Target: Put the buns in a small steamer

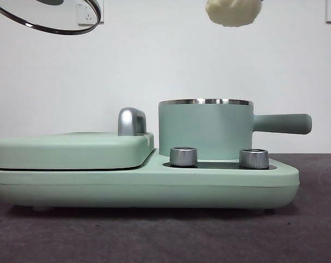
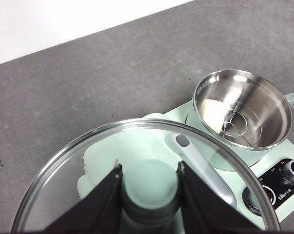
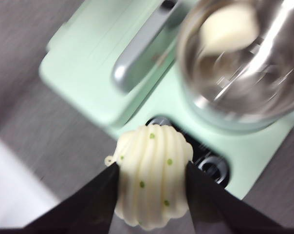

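I see my right gripper (image 3: pixel 152 187) clamping the ridged bun (image 3: pixel 153 175) high above the small steamer (image 1: pixel 206 129), where the smooth bun (image 2: pixel 214 113) already lies, while my left gripper (image 2: pixel 149 178) grips the lid knob (image 2: pixel 150 187).

The table (image 1: pixel 39 235) has a dark grey top that looks a bit rough, like felt. A big mint-green cooker (image 1: pixel 143 183) sits right on it, in the middle. The cooker is long and low and takes up most of the width of the table. There is bare grey table in front of it, on the near side, and a little more at the left and right ends. Far behind the table there is a plain white wall (image 1: pixel 154 66).
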`<act>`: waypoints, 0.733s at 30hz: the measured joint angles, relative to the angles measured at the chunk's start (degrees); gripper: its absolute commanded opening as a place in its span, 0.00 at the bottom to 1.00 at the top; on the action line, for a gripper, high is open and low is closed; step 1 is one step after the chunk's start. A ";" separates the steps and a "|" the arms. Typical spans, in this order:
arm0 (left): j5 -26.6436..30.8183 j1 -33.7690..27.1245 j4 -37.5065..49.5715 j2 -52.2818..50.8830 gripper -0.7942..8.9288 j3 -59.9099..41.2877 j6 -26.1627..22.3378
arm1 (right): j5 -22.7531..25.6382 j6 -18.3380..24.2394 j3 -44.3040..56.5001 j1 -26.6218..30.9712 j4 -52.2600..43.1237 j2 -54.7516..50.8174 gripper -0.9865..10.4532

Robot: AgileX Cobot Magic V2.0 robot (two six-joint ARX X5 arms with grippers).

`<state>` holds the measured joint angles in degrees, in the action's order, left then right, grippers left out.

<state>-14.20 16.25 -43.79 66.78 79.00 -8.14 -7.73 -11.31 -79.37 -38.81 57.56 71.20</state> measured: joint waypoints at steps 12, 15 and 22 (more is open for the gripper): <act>0.00 -0.02 -0.02 0.00 0.10 0.00 0.00 | -0.22 8.04 -13.31 8.76 -0.44 19.41 0.26; 0.00 -0.02 -0.04 0.00 0.10 0.00 -0.02 | -0.20 8.83 -13.70 9.73 -1.38 22.82 0.26; 0.00 0.00 -0.07 0.00 0.10 0.00 0.00 | -0.15 10.29 -13.70 10.73 -2.38 28.06 0.26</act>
<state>-14.20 16.25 -43.86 66.78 79.00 -8.14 -7.88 -1.02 -93.08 -28.08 55.18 99.26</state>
